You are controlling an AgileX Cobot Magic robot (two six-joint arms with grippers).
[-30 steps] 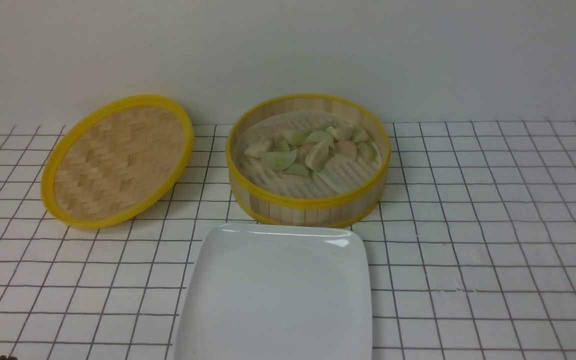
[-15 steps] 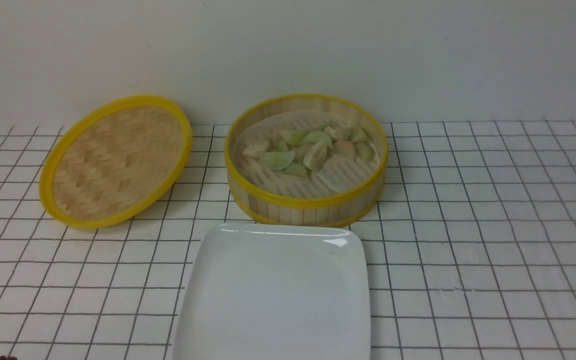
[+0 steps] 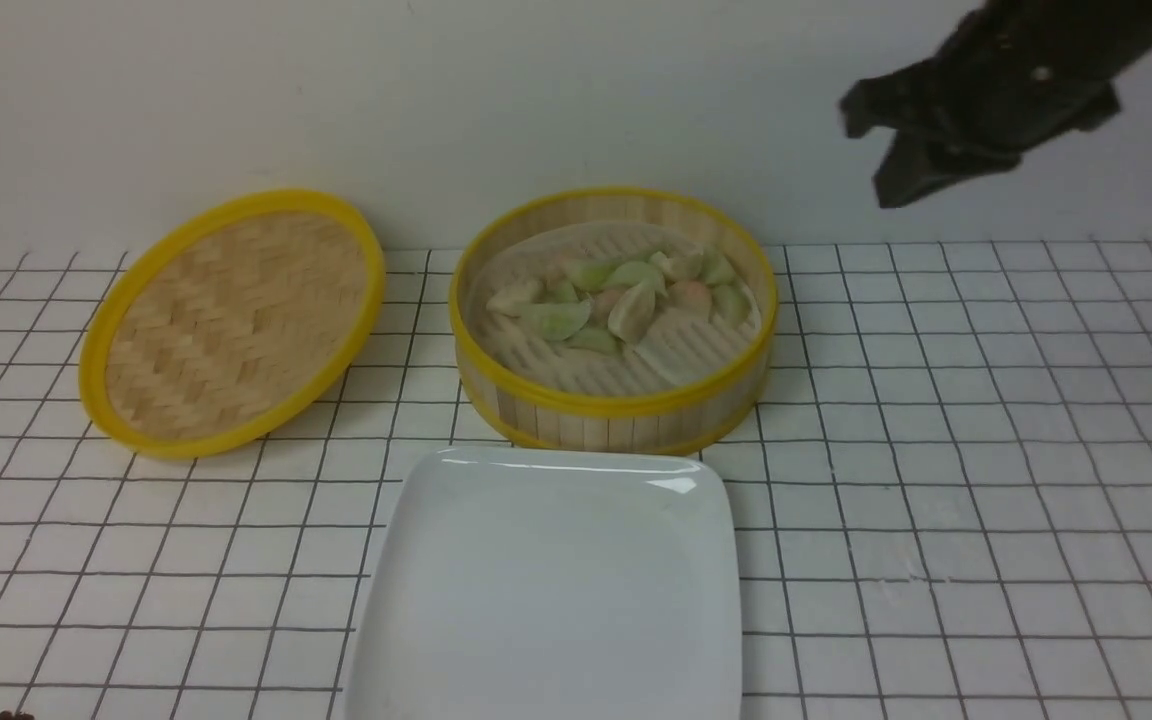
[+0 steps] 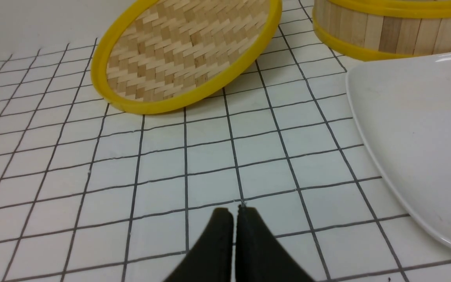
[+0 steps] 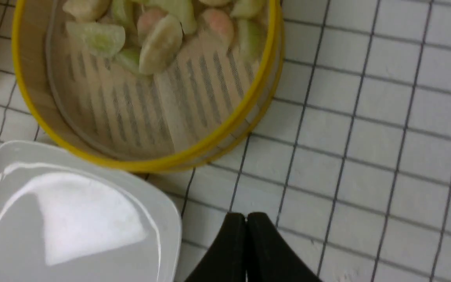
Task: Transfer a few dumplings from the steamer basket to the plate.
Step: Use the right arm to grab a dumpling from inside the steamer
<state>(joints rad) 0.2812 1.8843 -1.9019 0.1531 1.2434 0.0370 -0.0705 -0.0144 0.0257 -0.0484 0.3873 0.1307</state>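
High in the upper right of the front view, the right gripper hangs over the gridded tabletop, fingers pressed together on nothing. The left gripper is likewise closed and empty. The dumplings lie in the steamer basket at centre frame, the plate just below it and the woven lid tilted at left.

- Woven-bamboo lid, yellow rim, tilted; ten o'clock in the front view.
- White tablecloth, black grid lines.
- Plain off-white wall, twelve o'clock.
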